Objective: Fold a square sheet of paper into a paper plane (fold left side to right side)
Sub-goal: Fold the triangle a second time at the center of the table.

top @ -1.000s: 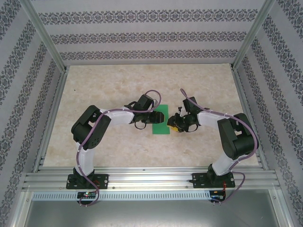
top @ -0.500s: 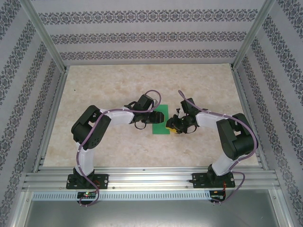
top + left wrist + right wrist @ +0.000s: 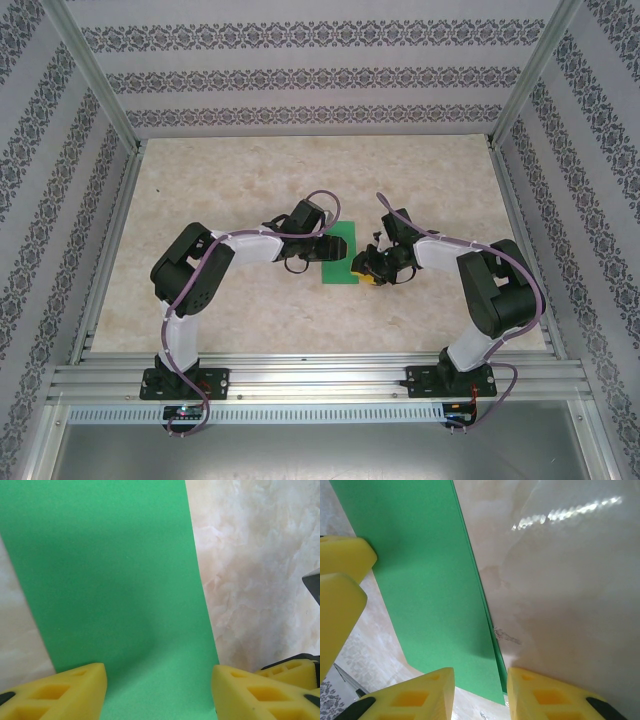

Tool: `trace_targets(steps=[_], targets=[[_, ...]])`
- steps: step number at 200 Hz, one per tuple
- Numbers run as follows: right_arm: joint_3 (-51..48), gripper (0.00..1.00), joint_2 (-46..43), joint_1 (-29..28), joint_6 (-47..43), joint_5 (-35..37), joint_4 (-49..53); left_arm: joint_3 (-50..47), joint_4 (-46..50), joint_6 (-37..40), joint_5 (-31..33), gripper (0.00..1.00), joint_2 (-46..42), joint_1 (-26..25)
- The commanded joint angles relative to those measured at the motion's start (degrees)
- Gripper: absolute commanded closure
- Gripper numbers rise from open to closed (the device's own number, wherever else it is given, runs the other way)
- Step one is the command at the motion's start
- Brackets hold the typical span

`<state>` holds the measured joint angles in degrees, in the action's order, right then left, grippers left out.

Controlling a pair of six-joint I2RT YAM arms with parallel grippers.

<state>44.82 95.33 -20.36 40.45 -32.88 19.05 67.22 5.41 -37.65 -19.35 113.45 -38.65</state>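
The square sheet of paper (image 3: 340,255), bright green, lies flat on the table as a narrow rectangle folded double. Its two layered edges run along the right side (image 3: 487,630). My left gripper (image 3: 322,250) stands open at the paper's left side, its yellow fingers (image 3: 75,690) wide apart over the green surface (image 3: 115,590). My right gripper (image 3: 363,268) is open at the right edge. Its fingers (image 3: 420,697) straddle the near right corner of the paper (image 3: 425,580) without closing on it. The paper plane is out of view.
The beige marbled tabletop (image 3: 220,180) is bare around the paper. Patterned walls and aluminium frame posts (image 3: 100,90) enclose the table. The left gripper's fingertips (image 3: 340,560) sit close to the paper's far edge in the right wrist view.
The right gripper has edged slightly left toward the paper's right edge. The left arm and the paper have not moved.
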Motion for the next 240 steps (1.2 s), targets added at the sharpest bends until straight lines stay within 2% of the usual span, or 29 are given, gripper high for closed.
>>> trace_targets(steps=[1, 170, 240], targets=[[-0.4, 0.66, 1.0, -1.2, -0.9, 0.3, -0.1, -0.9, 2.2, -0.4, 0.8, 0.41, 0.6, 0.0], [1.4, 0.66, 0.2, -1.2, 0.3, -2.1, -3.7, -0.5, 2.7, 0.1, 0.8, 0.4, 0.6, -0.1], [1.8, 0.64, 1.3, 1.2, 0.9, -3.8, -6.5, -0.5, 2.6, 0.1, 0.9, 0.4, 0.4, -0.1]])
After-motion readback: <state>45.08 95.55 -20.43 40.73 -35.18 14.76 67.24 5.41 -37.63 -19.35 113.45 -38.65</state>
